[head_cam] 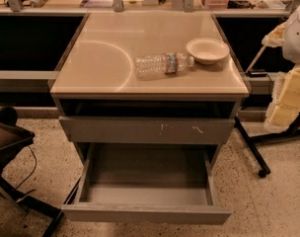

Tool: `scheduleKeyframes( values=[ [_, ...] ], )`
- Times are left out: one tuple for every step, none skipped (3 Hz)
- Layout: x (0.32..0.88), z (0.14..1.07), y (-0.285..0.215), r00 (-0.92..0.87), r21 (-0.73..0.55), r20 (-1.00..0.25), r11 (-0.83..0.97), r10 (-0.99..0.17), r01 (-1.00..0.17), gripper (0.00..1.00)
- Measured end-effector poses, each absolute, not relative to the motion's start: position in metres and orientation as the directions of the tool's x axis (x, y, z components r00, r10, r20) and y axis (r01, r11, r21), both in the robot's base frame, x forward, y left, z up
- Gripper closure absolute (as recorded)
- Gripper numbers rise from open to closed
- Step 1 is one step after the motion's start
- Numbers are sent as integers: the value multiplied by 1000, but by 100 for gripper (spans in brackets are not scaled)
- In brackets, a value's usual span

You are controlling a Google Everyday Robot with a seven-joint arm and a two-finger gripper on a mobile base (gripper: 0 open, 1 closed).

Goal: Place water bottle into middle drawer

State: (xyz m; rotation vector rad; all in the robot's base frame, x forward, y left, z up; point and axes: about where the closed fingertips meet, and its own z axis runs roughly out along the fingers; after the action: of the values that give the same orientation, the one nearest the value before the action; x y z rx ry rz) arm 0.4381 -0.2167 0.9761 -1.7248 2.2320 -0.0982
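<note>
Camera view: water bottle (160, 64) on its side just left of bowl (207, 50); middle drawer (145, 214) open, near; gripper in view at right edge, open.

A single camera looked at the scene from in front of the surface (105, 63), raised above its height and tilted downward. It faced the front edge squarely, with the far edge near the top of the frame and both near corners well inside it. It stood near enough that the open middle drawer (145, 214) reached almost to the bottom of the frame. The end effector was visible at the right edge of this view.
</note>
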Motion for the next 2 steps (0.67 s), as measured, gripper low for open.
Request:
scheduleKeyframes(
  values=[
    [438, 976, -217, -221, -245, -207, 270, -953, -931, 0],
    [450, 976, -209, -200, -254, -209, 251, -957, -934, 0]
  ],
)
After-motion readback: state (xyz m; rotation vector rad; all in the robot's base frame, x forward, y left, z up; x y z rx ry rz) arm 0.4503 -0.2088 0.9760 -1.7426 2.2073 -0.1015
